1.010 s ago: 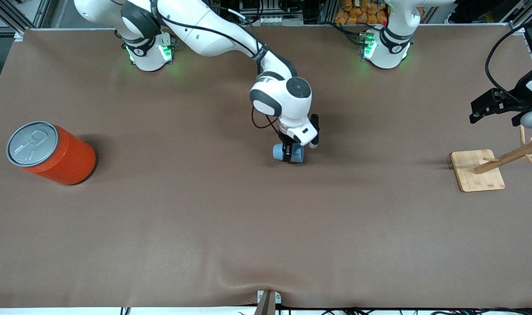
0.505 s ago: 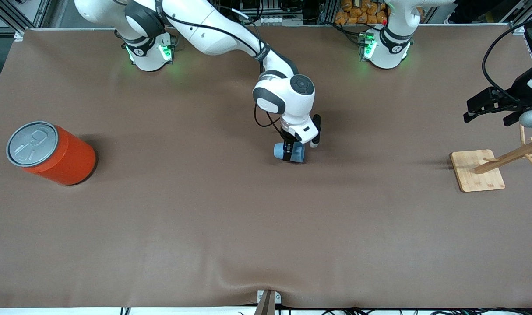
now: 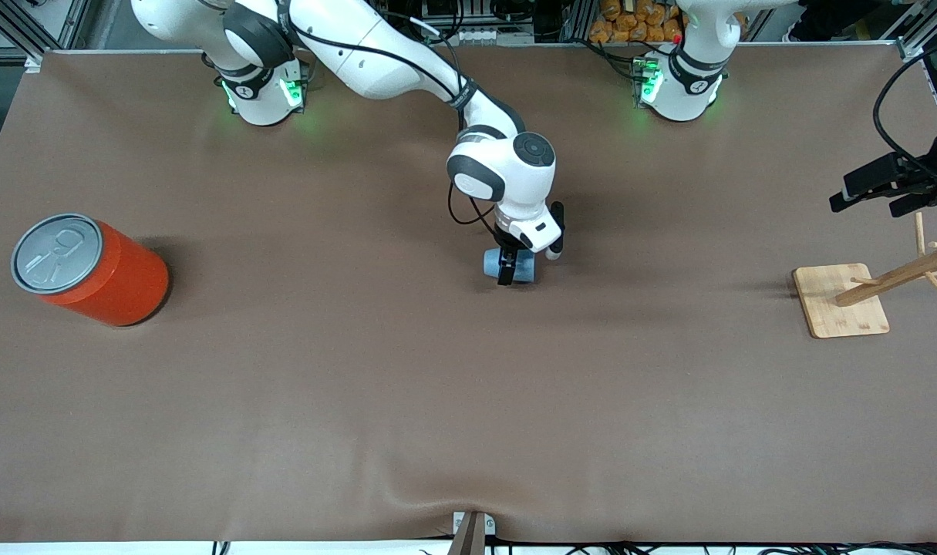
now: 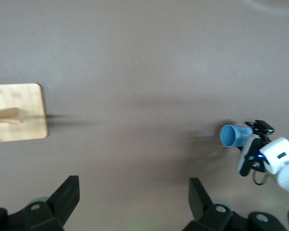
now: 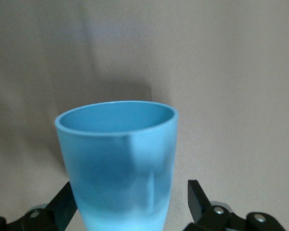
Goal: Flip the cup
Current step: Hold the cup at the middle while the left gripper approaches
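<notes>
The small light-blue cup sits mid-table and appears to lie on its side. In the right wrist view the cup fills the gap between the fingers, its mouth tilted toward the camera. My right gripper reaches down around the cup's base end and is open, with a gap showing between one finger and the cup wall. The left wrist view shows the cup from afar. My left gripper hovers open and empty at the left arm's end of the table, above the wooden stand.
A big orange can with a grey pull-tab lid stands at the right arm's end. A wooden stand with pegs on a square base sits at the left arm's end and shows as the base in the left wrist view.
The right gripper's fingers have spread off the cup, which stays in place. The left gripper has stayed at the left arm's end of the table.
</notes>
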